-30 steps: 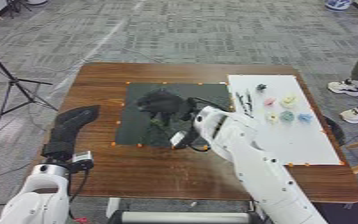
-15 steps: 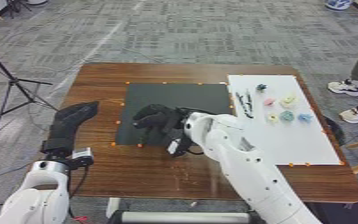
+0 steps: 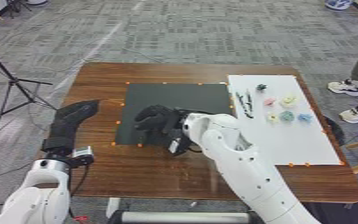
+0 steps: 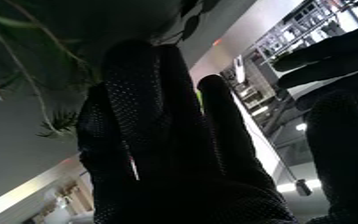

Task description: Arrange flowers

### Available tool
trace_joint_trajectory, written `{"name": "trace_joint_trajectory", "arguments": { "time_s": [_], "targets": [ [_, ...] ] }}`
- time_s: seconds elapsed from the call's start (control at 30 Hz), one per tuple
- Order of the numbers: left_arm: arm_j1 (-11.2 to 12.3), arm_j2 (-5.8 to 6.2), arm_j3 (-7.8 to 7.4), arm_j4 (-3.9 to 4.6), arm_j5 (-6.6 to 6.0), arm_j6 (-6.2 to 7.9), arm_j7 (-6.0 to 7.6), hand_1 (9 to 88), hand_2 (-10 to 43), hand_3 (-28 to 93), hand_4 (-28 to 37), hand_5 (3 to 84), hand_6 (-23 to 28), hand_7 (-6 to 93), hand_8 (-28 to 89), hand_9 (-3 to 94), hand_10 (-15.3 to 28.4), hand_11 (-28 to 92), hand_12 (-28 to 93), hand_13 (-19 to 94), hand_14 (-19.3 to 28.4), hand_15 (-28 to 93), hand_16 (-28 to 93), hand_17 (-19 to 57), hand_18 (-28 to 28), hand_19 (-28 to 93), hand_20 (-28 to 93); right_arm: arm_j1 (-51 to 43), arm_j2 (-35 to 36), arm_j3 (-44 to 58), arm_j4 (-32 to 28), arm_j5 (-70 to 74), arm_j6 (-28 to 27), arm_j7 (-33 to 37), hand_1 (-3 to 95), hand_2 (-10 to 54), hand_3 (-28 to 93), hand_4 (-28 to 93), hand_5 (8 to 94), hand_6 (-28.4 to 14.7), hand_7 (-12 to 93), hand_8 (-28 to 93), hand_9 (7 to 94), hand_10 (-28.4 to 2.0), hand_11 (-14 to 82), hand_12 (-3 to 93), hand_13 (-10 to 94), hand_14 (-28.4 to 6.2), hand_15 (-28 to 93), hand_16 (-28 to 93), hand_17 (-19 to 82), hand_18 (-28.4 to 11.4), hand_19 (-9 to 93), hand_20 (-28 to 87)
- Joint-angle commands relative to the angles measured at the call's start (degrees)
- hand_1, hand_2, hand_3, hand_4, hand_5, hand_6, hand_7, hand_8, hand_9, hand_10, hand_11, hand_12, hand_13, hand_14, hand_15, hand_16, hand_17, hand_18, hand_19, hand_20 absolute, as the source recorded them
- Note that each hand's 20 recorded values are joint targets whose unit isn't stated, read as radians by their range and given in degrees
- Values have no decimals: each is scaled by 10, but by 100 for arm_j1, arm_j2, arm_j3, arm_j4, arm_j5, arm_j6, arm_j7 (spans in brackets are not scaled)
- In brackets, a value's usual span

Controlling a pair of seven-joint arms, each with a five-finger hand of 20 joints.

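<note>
Over the left part of the dark mat [image 3: 193, 95] is my right hand [image 3: 156, 118], with its arm coming across from the lower right. In the right wrist view the right hand [image 4: 171, 125] has its fingers fairly straight and its thumb apart. Beside and beyond those fingers are green sprigs [image 4: 62, 120] with thin stems; whether they touch the hand I cannot tell. My left hand [image 3: 74, 116] is open at the table's left side. On the white board [image 3: 295, 142] lie dark green stems [image 3: 248, 104], a pink flower [image 3: 269, 101], a pale yellow flower [image 3: 288, 102] and blue flowers [image 3: 305, 117].
Small orange markers edge the mat and board. The brown table [image 3: 140, 177] has a dark round object [image 3: 334, 131] by its right edge. A black tripod [image 3: 15, 82] stands on the floor at the left.
My right hand has moved down toward the table, and the greenery seen beneath it earlier is now covered in the head view. The left hand has shifted only slightly.
</note>
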Motion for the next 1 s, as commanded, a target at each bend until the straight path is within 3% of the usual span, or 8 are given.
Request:
{"name": "trace_joint_trajectory", "arguments": {
  "time_s": [0.03,0.4,0.53,0.63,0.77,1.0],
  "targets": [
    [-14,-49,35,16,-17,-44,50,279,-15,695,-166,503,43,187,-71,442,128,206,120,342,170,202,11,56,128,121,184,125,-132,-34,-5,-39,81,-46,97,133,665,-139,382,-44,144,-80,643,-162,82,115,684,-177,587,333,301,-284,752,525],
    [31,-51,40,31,-16,47,85,280,-16,695,-167,504,43,188,-71,443,127,206,119,344,170,203,11,56,128,120,184,143,-154,-33,-11,81,115,-29,100,133,664,-138,383,-45,143,-79,641,-160,82,114,683,-178,588,333,300,-284,752,524],
    [115,-65,33,48,-27,335,199,285,-9,694,-169,509,42,192,-72,449,129,210,120,349,172,208,10,65,122,122,183,156,-71,-68,-117,1,109,-99,100,133,665,-138,387,-43,147,-79,643,-162,82,114,684,-178,588,333,300,-284,752,524],
    [242,-90,-8,54,-57,561,205,296,24,700,-174,515,41,199,-74,459,130,213,118,366,171,220,6,73,118,122,184,154,-6,-98,-187,66,117,-83,102,132,665,-137,388,-43,148,-81,646,-159,84,116,683,-177,588,333,300,-284,753,525],
    [384,-148,-38,53,-72,599,191,306,65,708,-189,522,39,207,-79,473,131,222,113,373,169,225,-4,81,114,123,185,117,0,-82,-202,54,116,-102,102,130,667,-136,389,-42,147,-82,648,-158,85,116,683,-178,588,333,300,-284,752,524],
    [432,-180,-40,55,-65,583,182,305,74,717,-191,524,39,210,-81,475,132,223,111,374,168,230,-7,81,114,124,185,69,-50,-6,-91,-302,56,-213,104,130,667,-137,390,-42,146,-81,650,-160,85,116,683,-177,589,333,300,-284,753,525]
  ]
}}
